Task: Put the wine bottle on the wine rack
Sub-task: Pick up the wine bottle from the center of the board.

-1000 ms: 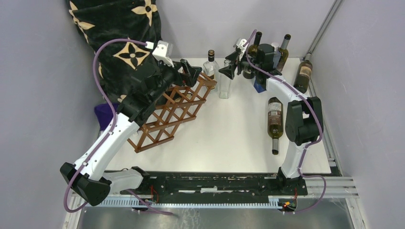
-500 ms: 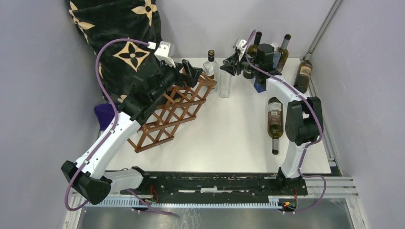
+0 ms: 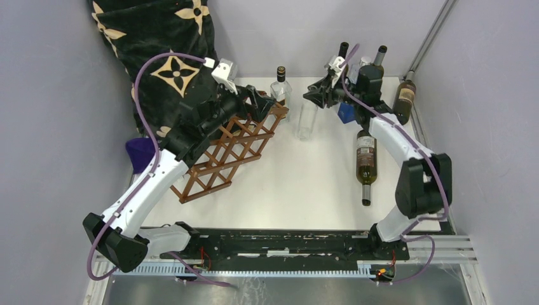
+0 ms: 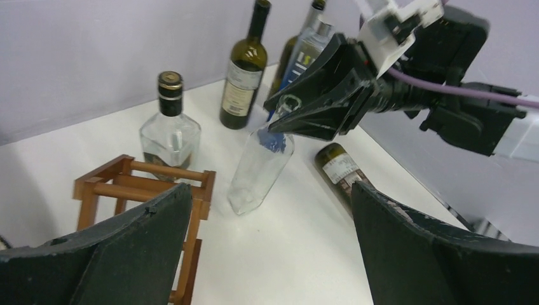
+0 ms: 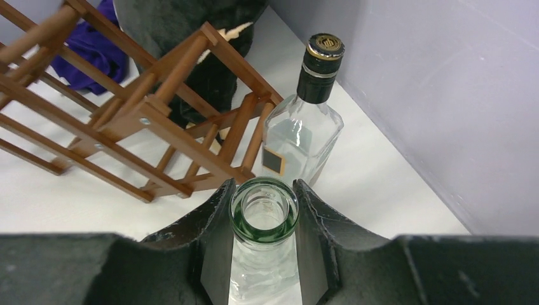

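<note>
Sprawling slantwise across the left of the white table (image 3: pixel 305 184), the reddish-brown open-bar wine rack (image 3: pixel 216 168) lies close to the clear glass bottle (image 3: pixel 306 121). The bottle is empty, green-rimmed and tilted, its neck pinched by the outstretched right gripper (image 3: pixel 316 98). The left gripper (image 3: pixel 257 101) hovers, jaws wide apart, over the rack's far corner

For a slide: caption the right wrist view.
Neck of the clear bottle clamped in the right tool; wine rack and capped square bottle beyond.
</note>
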Tool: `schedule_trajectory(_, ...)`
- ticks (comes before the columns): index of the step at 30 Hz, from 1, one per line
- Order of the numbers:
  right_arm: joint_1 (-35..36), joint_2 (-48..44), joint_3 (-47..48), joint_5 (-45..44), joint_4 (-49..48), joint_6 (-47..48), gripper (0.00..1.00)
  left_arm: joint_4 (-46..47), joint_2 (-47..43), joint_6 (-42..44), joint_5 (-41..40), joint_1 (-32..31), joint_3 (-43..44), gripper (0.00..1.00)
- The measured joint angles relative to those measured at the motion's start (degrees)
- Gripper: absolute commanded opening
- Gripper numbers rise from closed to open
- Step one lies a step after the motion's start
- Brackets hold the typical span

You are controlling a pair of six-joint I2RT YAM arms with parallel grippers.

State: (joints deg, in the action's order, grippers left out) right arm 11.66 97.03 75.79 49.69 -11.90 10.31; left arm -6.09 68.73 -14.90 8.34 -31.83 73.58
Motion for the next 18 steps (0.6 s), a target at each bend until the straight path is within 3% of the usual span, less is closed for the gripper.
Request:
schedule_trajectory(10,-6.2,-21.7,-16.7,3.3,-4.6,-10.5,0.00,11.8,3.1,0.4,16.8,-1.1,-7.2,1.00)
schedule_trajectory(18,-10.8,-35.5,-27.8,8.8,-4.9,-12.5,0.00,15.8,8.5,8.9,24.4,-10.3,-9.0,1.00)
